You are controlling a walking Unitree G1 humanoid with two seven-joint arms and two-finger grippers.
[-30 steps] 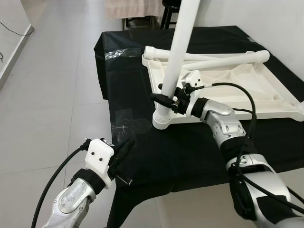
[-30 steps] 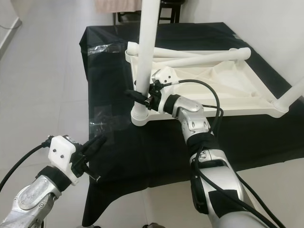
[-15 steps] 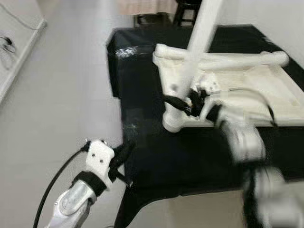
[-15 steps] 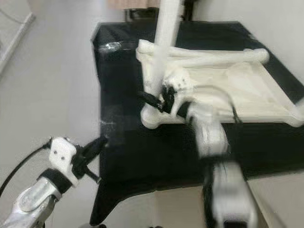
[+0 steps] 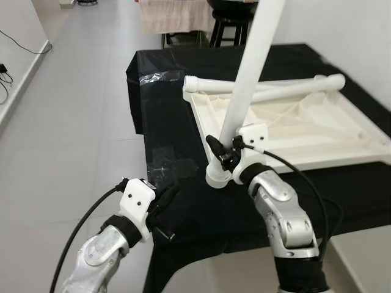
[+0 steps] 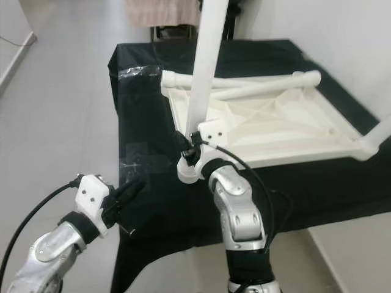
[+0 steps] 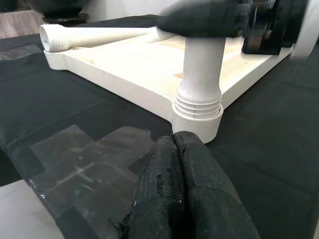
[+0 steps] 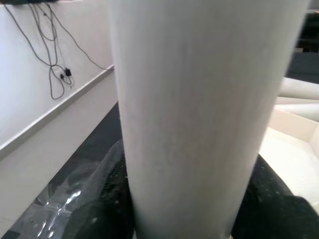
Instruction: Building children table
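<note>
- Your right gripper (image 5: 221,152) has its black fingers clamped around the standing white table leg (image 5: 247,82), low down, just above the corner socket (image 5: 217,176).
- That leg rises tilted from the near-left corner of the upturned white tabletop (image 5: 317,131); your left wrist view shows its threaded end sitting in the socket.
- Two loose white legs (image 5: 269,88) lie across the tabletop's far edge.
- The tabletop rests on a black cloth (image 5: 183,122) draped over a table, with clear tape patches (image 5: 168,162) stuck on it.
- Your left gripper (image 5: 164,198) hovers at the cloth's near-left edge, fingers pressed together, holding nothing, pointing toward the socket.
</note>
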